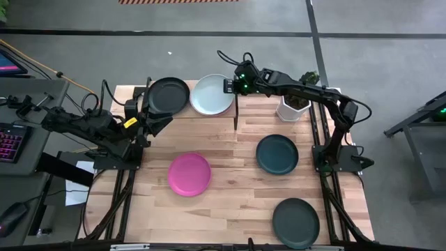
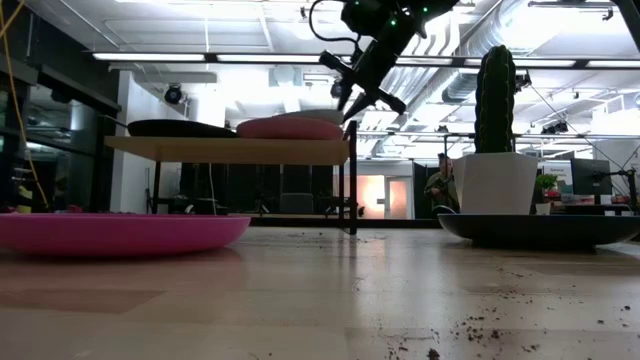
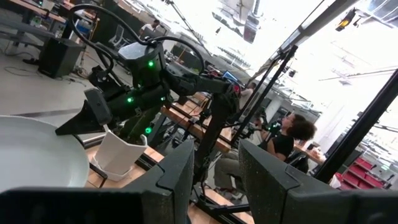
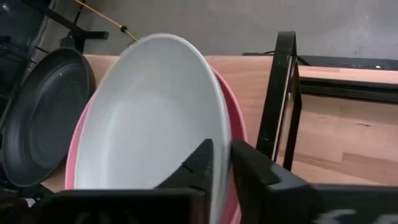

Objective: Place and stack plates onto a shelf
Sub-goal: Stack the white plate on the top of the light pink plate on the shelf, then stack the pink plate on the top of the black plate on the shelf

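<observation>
The shelf (image 2: 230, 150) stands at the table's far edge. A black plate (image 1: 168, 95) lies on its left half. A light pink plate (image 2: 290, 128) lies on its right half, with the pale mint-white plate (image 1: 212, 94) on top of it. My right gripper (image 1: 233, 86) is at this plate's right rim, shut on it. My left gripper (image 1: 164, 120) hovers open near the shelf's left front, touching nothing. The magenta plate (image 1: 189, 173), the dark teal plate (image 1: 277, 154) and the dark grey-green plate (image 1: 295, 222) lie flat on the tabletop. My right gripper pinches the pale mint-white plate by its right rim (image 4: 221, 146), one finger (image 4: 198, 163) over the plate's hollow and the other outside the rim. The fingers slant down from the table's right. The plate lies on the light pink plate (image 4: 236, 127), its held side slightly raised.
A white pot with a cactus (image 1: 293, 107) stands right of the shelf, under my right arm. The shelf's black frame post (image 4: 277, 93) is close beside my right fingers. A person (image 3: 289, 140) sits in the room beyond the table. Bare wood lies between the loose plates.
</observation>
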